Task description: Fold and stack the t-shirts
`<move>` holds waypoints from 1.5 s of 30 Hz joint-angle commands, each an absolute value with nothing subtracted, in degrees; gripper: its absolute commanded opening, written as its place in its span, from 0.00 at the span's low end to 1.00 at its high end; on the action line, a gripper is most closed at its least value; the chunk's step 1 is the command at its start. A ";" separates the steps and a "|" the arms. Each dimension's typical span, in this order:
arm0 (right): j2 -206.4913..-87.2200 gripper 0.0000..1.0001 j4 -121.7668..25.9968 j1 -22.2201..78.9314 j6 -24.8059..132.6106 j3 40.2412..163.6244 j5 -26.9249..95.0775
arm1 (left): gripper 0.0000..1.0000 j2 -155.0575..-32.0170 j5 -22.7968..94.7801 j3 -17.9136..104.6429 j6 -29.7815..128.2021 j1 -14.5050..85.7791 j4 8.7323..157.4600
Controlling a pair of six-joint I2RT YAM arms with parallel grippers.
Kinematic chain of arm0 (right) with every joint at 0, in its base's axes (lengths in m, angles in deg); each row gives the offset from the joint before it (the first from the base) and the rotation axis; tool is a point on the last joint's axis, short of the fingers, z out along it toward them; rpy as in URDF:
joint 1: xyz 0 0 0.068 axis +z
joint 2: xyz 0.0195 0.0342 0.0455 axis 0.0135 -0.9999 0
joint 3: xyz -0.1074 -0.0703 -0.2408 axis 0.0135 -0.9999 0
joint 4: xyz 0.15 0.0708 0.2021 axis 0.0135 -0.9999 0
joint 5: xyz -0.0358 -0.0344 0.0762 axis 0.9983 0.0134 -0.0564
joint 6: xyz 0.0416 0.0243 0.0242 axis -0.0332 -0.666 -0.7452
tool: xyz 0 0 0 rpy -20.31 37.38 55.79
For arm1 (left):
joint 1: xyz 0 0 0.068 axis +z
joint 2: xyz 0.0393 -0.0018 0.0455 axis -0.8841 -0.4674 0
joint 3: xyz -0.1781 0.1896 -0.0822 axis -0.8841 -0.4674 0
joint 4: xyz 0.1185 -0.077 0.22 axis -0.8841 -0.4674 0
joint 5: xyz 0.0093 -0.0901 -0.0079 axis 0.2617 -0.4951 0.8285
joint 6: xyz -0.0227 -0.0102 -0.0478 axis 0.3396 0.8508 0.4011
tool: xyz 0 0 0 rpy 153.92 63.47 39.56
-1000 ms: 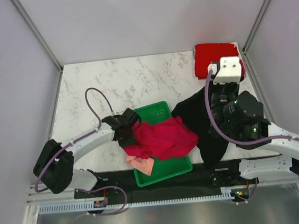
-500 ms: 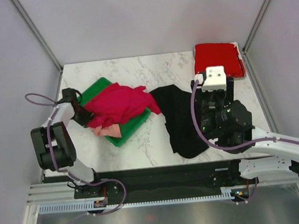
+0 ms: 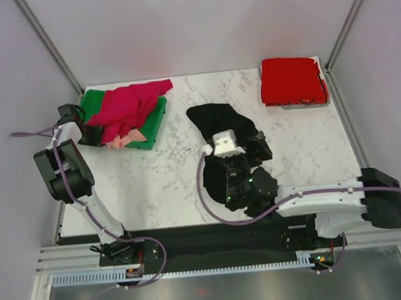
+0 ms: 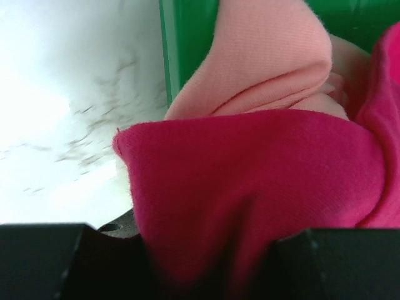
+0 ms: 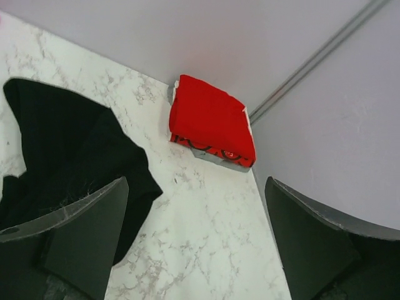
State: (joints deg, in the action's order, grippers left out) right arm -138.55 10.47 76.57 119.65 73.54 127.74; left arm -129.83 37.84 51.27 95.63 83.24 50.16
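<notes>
At centre: black t-shirt (image 3: 213, 117) crumpled | far right: red t-shirt (image 3: 291, 80) folded

The overhead camera hangs high behind the arm bases, tilted down and forward, far enough back to take in the whole tabletop (image 3: 162, 188) and the walls around it. The left wrist camera sits very near its subject (near enough to blur): past the left pincer (image 4: 209, 250) it fills with the magenta t-shirt (image 4: 250, 187), the peach t-shirt (image 4: 269, 56) and the green bin (image 4: 187, 37). The right wrist camera looks low across the marble, through the spread right pincer (image 5: 195, 187), towards the far right corner, sharing the black t-shirt (image 5: 62, 144) and red t-shirt (image 5: 209, 122) with the overhead view.
</notes>
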 commanded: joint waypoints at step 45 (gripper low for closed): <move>-162.11 0.98 53.61 79.43 188.00 116.78 149.82 | 0.83 -130.38 29.25 74.65 69.44 77.87 43.81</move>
State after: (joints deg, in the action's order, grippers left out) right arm -166.44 26.77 73.42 175.41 120.03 126.86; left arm -131.01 36.02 72.51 71.96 76.42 45.44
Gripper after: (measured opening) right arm 0.982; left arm 0.795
